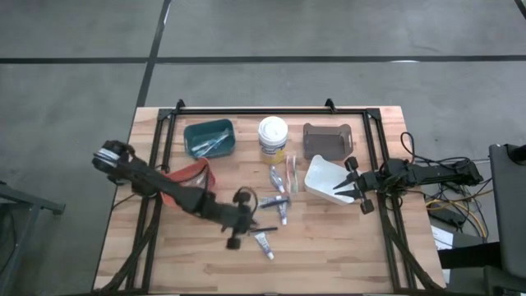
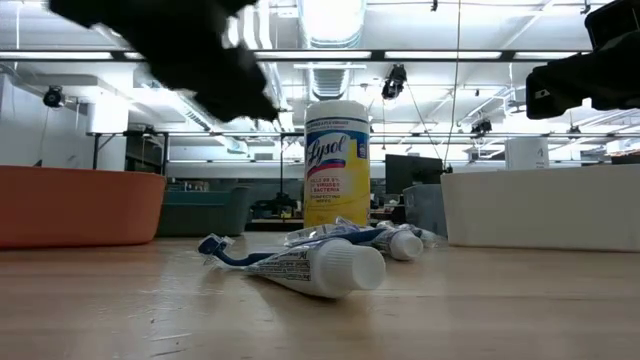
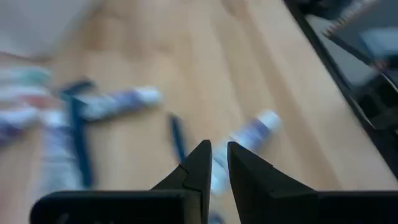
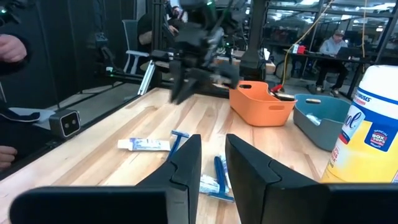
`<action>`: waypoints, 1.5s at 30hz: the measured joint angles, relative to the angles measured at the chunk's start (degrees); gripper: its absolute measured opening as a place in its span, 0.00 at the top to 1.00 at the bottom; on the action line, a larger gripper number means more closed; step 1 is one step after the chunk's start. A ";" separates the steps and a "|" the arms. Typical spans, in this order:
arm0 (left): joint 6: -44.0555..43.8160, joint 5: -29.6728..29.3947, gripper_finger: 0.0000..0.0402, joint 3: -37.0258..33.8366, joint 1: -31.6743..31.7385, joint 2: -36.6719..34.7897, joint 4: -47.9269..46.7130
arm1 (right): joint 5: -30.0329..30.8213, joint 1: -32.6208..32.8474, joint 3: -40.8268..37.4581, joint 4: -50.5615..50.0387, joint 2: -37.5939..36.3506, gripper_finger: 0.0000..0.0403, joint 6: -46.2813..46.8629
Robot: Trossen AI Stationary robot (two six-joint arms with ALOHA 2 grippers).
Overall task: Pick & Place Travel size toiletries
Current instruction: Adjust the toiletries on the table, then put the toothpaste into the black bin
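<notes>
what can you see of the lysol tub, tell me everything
The Lysol tub is a white plastic cylinder with a white lid and a yellow and blue label reading Lysol. It stands upright near the table's far edge, between the teal bin and the brown bin. Toothbrushes and tubes lie just in front of it. No gripper touches it.

A teal bin [image 1: 209, 137], a yellow-labelled wipes tub [image 1: 273, 138] and a brown bin [image 1: 326, 140] line the table's far edge; orange bin [image 1: 191, 174] at left; white bin [image 1: 326, 180] at right.
</notes>
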 joint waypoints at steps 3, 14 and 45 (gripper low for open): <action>-1.53 1.04 0.86 -1.25 -3.17 0.93 0.02 | 0.00 -0.02 0.00 0.01 -0.02 0.82 0.02; -4.01 8.26 0.98 -0.86 -4.19 10.00 6.87 | 0.00 0.00 0.00 0.03 0.02 0.79 0.02; 4.13 -7.35 0.98 13.53 14.63 17.54 7.09 | 0.02 -0.02 0.01 0.11 -0.06 0.79 0.02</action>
